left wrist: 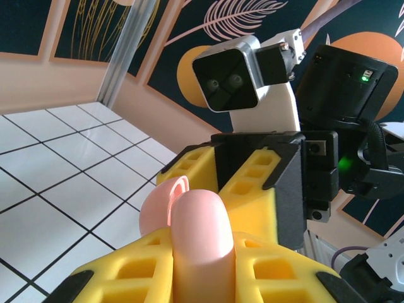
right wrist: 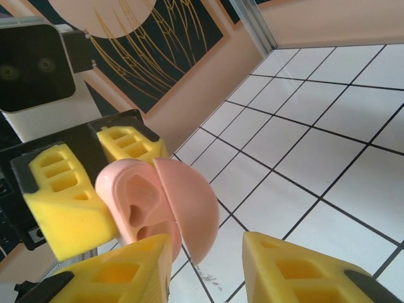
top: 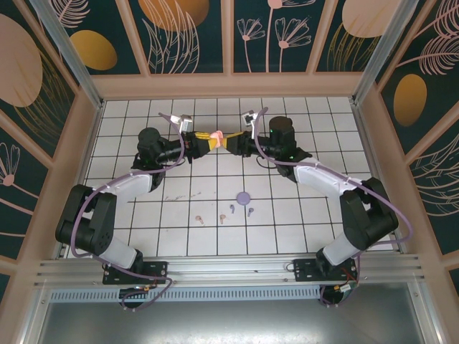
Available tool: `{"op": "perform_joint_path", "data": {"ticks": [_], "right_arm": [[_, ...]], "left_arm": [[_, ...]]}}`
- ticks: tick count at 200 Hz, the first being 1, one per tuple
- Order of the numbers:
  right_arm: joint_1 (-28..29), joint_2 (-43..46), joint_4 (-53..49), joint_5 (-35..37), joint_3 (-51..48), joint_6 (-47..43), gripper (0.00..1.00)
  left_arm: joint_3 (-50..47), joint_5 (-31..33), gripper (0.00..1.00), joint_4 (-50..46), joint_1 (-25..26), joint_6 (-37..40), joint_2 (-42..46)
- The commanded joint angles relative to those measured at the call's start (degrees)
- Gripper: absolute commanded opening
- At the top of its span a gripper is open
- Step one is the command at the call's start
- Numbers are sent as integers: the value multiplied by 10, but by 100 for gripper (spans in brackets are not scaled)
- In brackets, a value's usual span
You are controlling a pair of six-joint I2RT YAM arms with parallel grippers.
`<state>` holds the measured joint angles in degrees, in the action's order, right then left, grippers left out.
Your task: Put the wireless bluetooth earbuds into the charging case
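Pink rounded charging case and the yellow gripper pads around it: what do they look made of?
The pink rounded charging case looks like moulded plastic, satin finish: smooth shell, soft highlights, shaped recesses inside. The yellow gripper pads look like soft rubber or printed flexible plastic, matte, with square hollows; which one is unclear.

No text, label, brand, number or sign can be read anywhere. No marking can be made out on the open pink plastic charging case (right wrist: 158, 208) held in the left gripper (top: 206, 140). The same is noted of the white camera block with a black lens face (left wrist: 230, 76) just above the right gripper (top: 229, 140).
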<state>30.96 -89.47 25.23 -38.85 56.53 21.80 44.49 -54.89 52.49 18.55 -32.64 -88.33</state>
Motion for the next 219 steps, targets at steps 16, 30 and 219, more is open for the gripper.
{"op": "perform_joint_path", "data": {"ticks": [16,30,219], "right_arm": [[1,-16,14,4,31,6,33],[1,-21,14,4,37,7,32],[11,-17,29,12,14,19,29]], "left_arm": [[1,-7,0,24,9,-6,-1],[0,-8,0,24,10,-6,-2],[0,-7,0,25,13,-3,2]]}}
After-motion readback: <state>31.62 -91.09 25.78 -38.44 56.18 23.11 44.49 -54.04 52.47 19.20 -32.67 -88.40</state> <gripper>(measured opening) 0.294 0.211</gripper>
